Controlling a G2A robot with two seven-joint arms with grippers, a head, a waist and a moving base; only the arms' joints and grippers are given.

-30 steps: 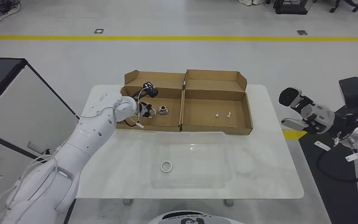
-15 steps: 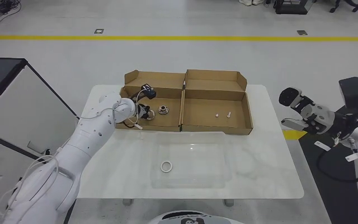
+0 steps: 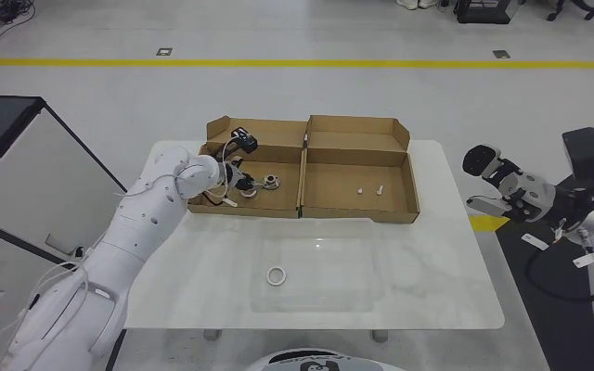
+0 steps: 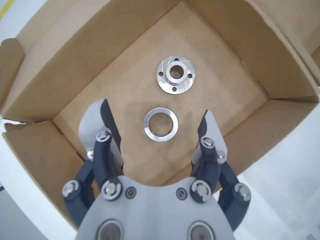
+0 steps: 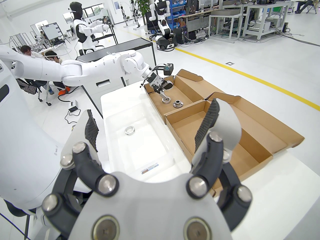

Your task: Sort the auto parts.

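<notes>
Two open cardboard boxes sit side by side at the far part of the white bench (image 3: 445,278). The left gripper (image 4: 156,112) hangs over the left box (image 3: 255,130), toward its left end. Its fingers (image 4: 107,123) are spread wide apart and hold nothing. A plain metal ring (image 4: 161,127) lies flat on the box floor beneath the gap between them, and neither finger is closed on it. Just beside the ring, to its right and a little farther back, a round metal flange (image 4: 175,74) with a raised hub and small holes also lies flat on the floor, apart from the ring.

The right box (image 3: 334,185) stands right against the left one. Two small pale parts lie near the middle of its floor: one (image 3: 359,191) on the left and another (image 3: 379,189) just beside it on the right. They are too small to tell what they are.

Nearer than the boxes, a shallow clear tray (image 3: 320,243) rests on the middle of the bench. One more ring (image 3: 277,275) lies in it, toward its left near corner, well apart from the boxes.

The right gripper (image 5: 151,111) is off the right edge of the bench, well apart from both boxes and the tray. Its fingers (image 5: 212,118) are also spread open with nothing between them.
</notes>
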